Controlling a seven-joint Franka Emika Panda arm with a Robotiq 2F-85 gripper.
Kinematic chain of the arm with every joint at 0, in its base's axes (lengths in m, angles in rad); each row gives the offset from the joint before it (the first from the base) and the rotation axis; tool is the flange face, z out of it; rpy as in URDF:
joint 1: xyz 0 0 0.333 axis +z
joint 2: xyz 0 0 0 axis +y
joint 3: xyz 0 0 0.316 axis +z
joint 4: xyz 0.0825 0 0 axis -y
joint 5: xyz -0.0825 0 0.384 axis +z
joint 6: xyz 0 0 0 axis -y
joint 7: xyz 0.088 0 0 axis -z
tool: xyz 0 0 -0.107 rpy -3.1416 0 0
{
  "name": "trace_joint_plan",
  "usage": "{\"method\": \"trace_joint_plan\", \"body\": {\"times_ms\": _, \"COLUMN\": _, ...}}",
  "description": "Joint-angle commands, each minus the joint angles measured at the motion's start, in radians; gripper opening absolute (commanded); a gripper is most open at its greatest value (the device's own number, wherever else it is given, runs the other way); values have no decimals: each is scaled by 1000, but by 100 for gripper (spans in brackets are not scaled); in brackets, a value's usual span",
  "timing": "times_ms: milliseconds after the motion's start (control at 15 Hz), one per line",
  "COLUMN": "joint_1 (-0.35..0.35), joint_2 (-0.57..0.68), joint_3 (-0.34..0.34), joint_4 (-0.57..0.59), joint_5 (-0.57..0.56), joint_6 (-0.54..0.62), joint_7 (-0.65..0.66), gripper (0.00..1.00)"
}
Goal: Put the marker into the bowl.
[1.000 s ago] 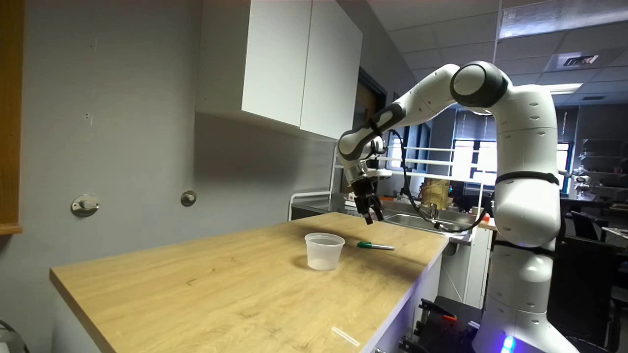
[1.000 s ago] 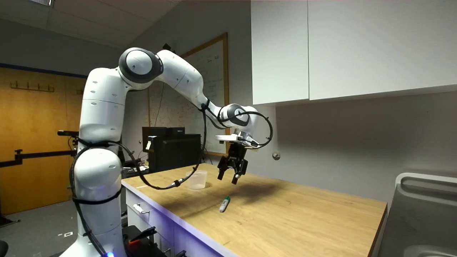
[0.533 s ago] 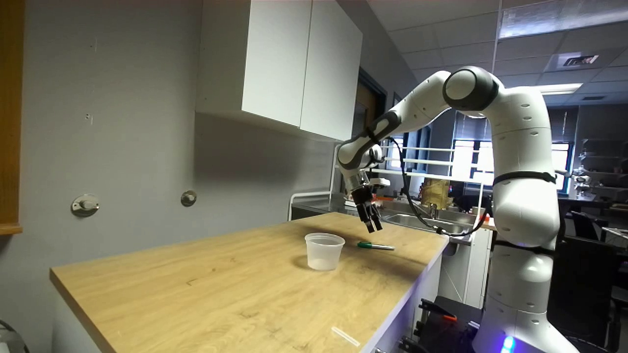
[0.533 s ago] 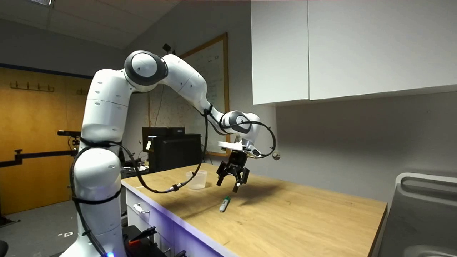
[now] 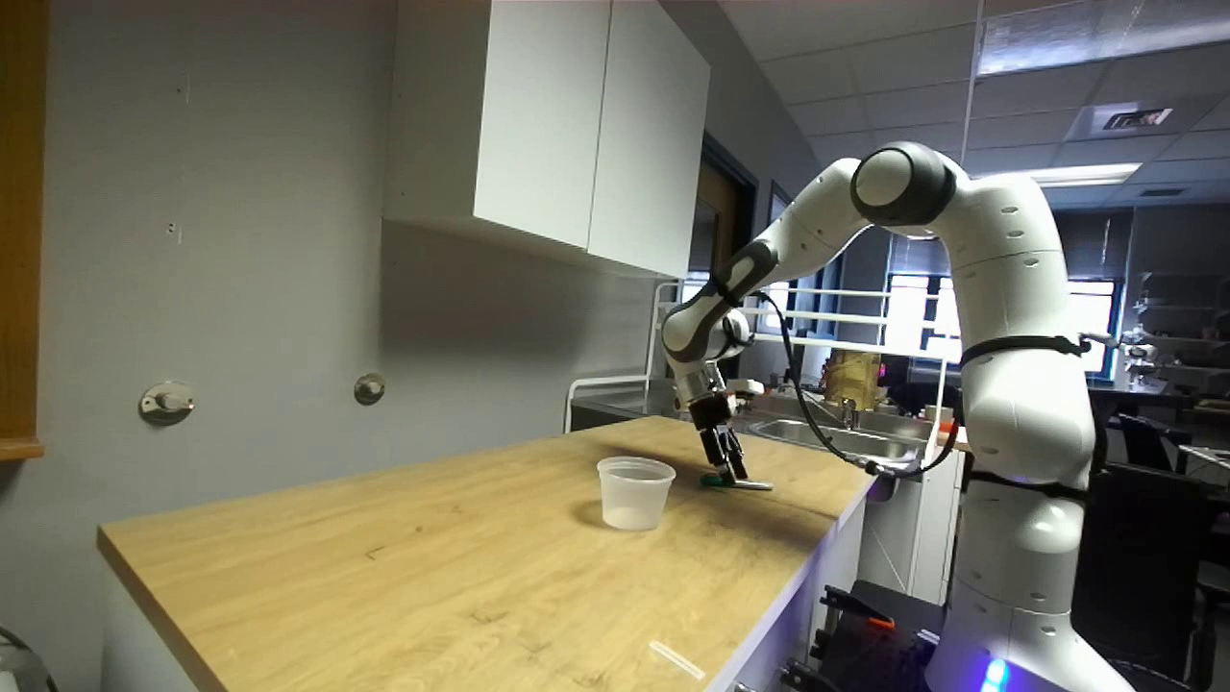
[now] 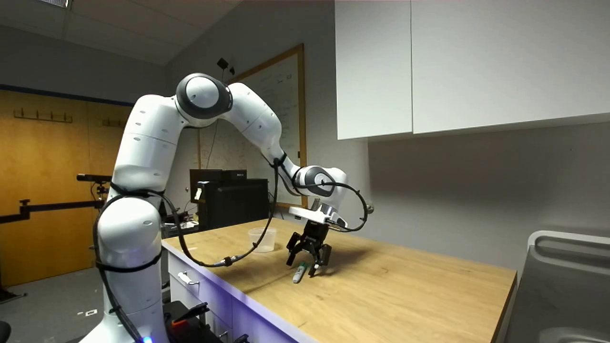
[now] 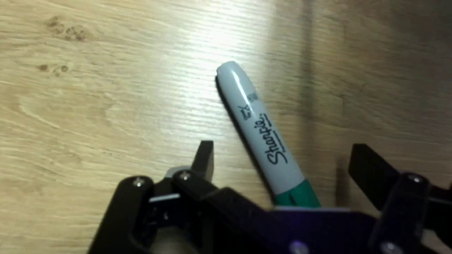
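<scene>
The marker lies flat on the wooden tabletop. It has a grey barrel (image 7: 259, 130) and a green cap, partly hidden by the gripper's body in the wrist view. It also shows in both exterior views as a marker (image 5: 757, 485) and marker (image 6: 299, 274). My gripper (image 7: 282, 150) is open, with the marker slanting between its spread fingers and apart from both. In both exterior views the gripper (image 5: 734, 475), also seen as a gripper (image 6: 301, 267), is low over the marker. The whitish bowl (image 5: 634, 498) stands upright beside it; a cable crosses the bowl (image 6: 268, 242). The wrist view does not show the bowl.
The wooden tabletop (image 5: 461, 557) ends at a front edge on the robot's side. White cabinets (image 5: 548, 125) hang above it against the grey wall. A sink (image 5: 836, 437) lies past the tabletop's far end. A black cable (image 6: 274, 209) loops along the arm.
My gripper has come down from above the tabletop to the marker, its fingers staying open. The marker and the bowl have not moved.
</scene>
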Motion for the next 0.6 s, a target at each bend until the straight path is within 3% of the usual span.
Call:
{"method": "trace_joint_plan", "body": {"times_ms": 0, "joint_1": -15, "joint_2": -16, "joint_3": 12, "joint_4": -32, "joint_5": 20, "joint_6": 47, "joint_7": -11, "gripper": 68}}
{"method": "trace_joint_plan", "body": {"times_ms": 533, "joint_1": -6, "joint_2": -39, "joint_3": 15, "joint_4": -18, "joint_5": -4, "joint_6": 31, "joint_7": 4, "gripper": 6}}
